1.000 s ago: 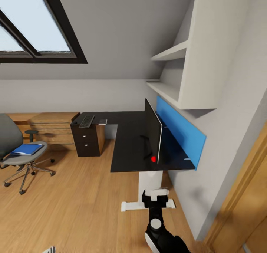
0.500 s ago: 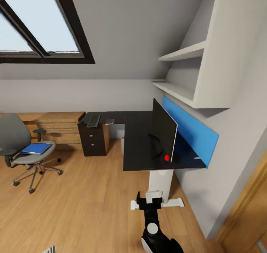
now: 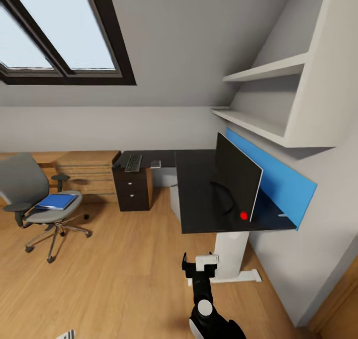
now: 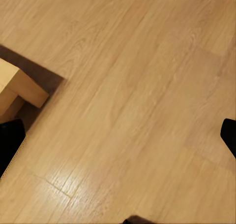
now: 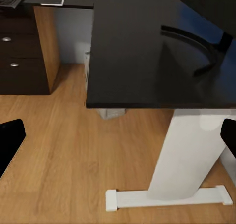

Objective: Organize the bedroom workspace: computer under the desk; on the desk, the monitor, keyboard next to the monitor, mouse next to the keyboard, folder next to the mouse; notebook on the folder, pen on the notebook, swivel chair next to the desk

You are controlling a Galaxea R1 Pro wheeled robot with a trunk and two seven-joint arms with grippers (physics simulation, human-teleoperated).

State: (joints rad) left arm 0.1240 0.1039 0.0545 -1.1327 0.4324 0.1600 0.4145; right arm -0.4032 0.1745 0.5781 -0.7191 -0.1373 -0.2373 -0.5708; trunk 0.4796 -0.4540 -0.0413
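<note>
Your right end effector (image 3: 200,268) hangs empty, fingers apart, facing the tabletop (image 3: 199,190). Folder (image 3: 56,201) lies flat on the swivel chair (image 3: 35,195), well off to your left, nearer your left arm.

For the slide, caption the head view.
Attic bedroom: black desk carrying monitor and keyboard; blue folder on the swivel chair; right gripper over wood floor.
</note>
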